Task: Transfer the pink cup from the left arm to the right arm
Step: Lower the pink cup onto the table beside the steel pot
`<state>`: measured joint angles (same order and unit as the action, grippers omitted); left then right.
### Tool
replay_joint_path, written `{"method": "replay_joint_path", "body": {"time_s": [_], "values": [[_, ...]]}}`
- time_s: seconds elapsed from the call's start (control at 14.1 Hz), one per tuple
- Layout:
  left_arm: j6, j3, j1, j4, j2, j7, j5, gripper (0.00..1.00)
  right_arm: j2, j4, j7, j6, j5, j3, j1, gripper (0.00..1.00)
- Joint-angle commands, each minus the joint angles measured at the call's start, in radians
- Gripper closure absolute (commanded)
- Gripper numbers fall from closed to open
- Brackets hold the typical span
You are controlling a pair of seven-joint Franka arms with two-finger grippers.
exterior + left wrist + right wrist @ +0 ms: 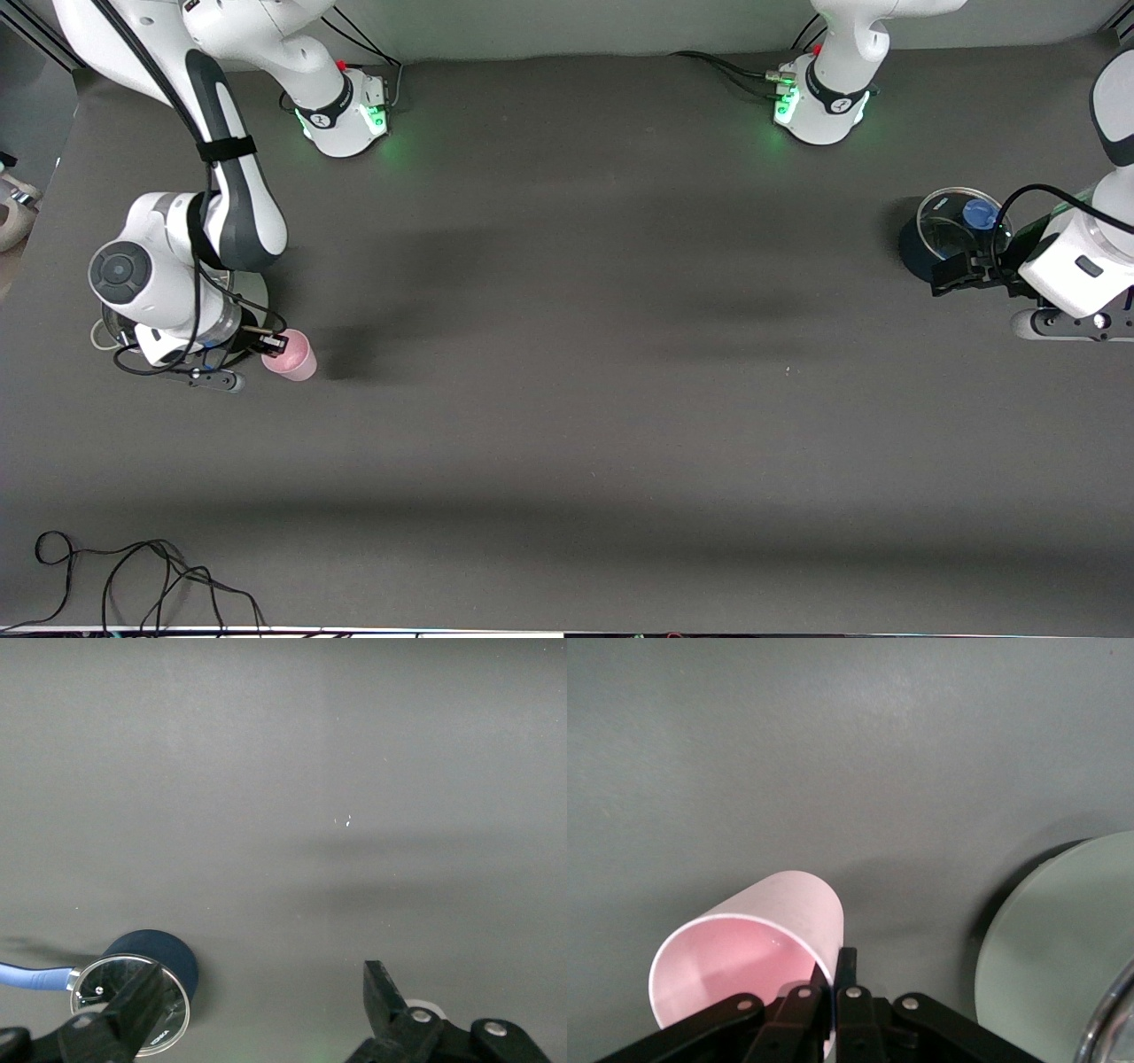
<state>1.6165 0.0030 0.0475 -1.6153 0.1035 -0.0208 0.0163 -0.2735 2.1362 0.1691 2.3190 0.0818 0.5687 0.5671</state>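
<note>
Front view: the right gripper (pixel 273 341) is pinching the small pale pink plastic cup (pixel 293 355) by its rim, over the table (pixel 567 354) at the right arm's end.

Left wrist view: the left gripper (pixel 266 1010) is waiting with fingers spread wide beside a dark blue glass-lidded pot (pixel 142 979).

Right wrist view: the cup (pixel 749 957) is held tilted, its mouth facing the camera, near a pale green round plate (pixel 1063 948).

A dark blue pot (pixel 921 244) with a glass lid (pixel 961 226) and a blue knob (pixel 979 213) stands at the left arm's end of the table (pixel 567 354). Black cables (pixel 133 576) lie at the table edge nearest to the front camera, toward the right arm's end.
</note>
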Motion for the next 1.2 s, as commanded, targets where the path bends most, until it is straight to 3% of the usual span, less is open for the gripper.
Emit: {"method": "replay_joint_path", "body": {"time_s": [0.0,0.14,0.71,0.78,0.85,0.92,1.13], "values": [[-0.006,-0.001,0.003,-0.028,-0.033,0.012,-0.006,0.0,-0.018,0.002,-0.054,0.019,0.074,0.002,-0.001,1.0],[-0.007,-0.001,0.003,-0.035,-0.042,0.012,-0.006,0.0,-0.048,0.002,-0.111,0.017,0.131,0.002,-0.003,1.0],[-0.006,-0.001,-0.005,-0.041,-0.038,0.01,0.007,0.0,-0.088,0.002,-0.117,0.016,0.141,0.002,0.0,1.0],[0.002,-0.001,-0.005,-0.041,-0.039,0.01,0.008,0.0,-0.087,0.002,-0.117,0.016,0.141,0.002,0.003,0.82],[0.006,-0.001,-0.003,-0.04,-0.039,0.01,0.007,0.0,-0.087,0.001,-0.117,0.014,0.139,0.002,0.005,0.53],[0.009,-0.001,-0.002,-0.034,-0.038,0.01,0.007,0.0,-0.085,0.001,-0.117,0.014,0.139,0.002,0.004,0.46],[0.011,-0.001,-0.003,-0.026,-0.03,0.01,0.01,0.0,-0.078,-0.001,-0.117,0.011,0.141,0.002,0.004,0.43]]}}
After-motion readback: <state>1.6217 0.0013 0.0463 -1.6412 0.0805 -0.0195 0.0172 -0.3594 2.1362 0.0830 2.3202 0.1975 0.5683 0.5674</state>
